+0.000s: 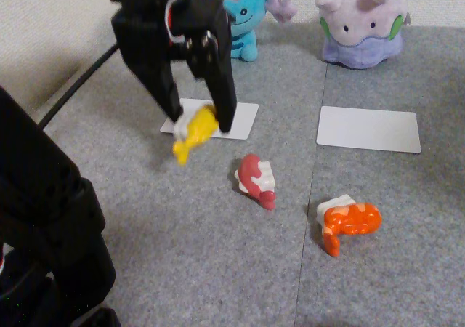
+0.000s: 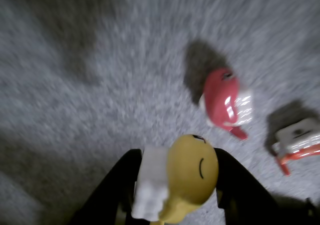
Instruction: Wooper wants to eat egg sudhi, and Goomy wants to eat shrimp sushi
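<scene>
In the fixed view, my gripper (image 1: 197, 122) is clamped on the yellow egg sushi (image 1: 193, 131), holding it in the air above the near edge of a white card (image 1: 240, 120), its tail drooping toward the grey mat (image 1: 218, 269). The blue plush (image 1: 243, 14) sits behind that card, partly hidden by my arm. The lilac plush (image 1: 361, 22) sits at the far right, behind a second white card (image 1: 369, 128). A dark red sushi (image 1: 256, 179) lies on the mat between the cards, nearer the camera, and the orange shrimp sushi (image 1: 349, 221) lies further right, well apart from both plush toys.

In the wrist view, blurred, my black fingers (image 2: 245, 190) squeeze the egg sushi (image 2: 187, 182) from both sides. The red sushi (image 2: 225, 102) and the shrimp sushi (image 2: 299, 145) lie on the mat (image 2: 100, 110) beyond.
</scene>
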{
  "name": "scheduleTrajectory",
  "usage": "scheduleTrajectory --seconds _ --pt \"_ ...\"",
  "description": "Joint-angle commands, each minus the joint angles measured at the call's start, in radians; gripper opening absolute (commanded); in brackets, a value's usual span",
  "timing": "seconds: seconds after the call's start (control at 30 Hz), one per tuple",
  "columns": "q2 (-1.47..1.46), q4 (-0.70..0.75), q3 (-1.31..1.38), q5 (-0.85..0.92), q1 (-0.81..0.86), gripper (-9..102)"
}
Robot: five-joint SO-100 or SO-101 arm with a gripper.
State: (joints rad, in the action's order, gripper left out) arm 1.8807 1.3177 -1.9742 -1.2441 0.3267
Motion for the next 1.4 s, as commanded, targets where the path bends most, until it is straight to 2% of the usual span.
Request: scheduleTrajectory --seconds 0.0,0.33,0.6,0.77,0.97,1.17,1.37 --pt "-0.031 0.002 0.107 -0.014 0.003 13" --pt "-0.483 -0.012 0.477 -0.021 -0.026 13" --pt "-0.687 0.003 0.730 -0.126 -0.175 13" --pt "-0.776 -0.021 0.769 -0.169 -0.233 13" --pt "-0.865 -0.103 0.769 -0.173 -0.219 14" --pt "-0.870 -0.110 0.769 -0.170 -0.207 14" --pt "-0.845 -0.094 0.769 -0.166 -0.206 26"
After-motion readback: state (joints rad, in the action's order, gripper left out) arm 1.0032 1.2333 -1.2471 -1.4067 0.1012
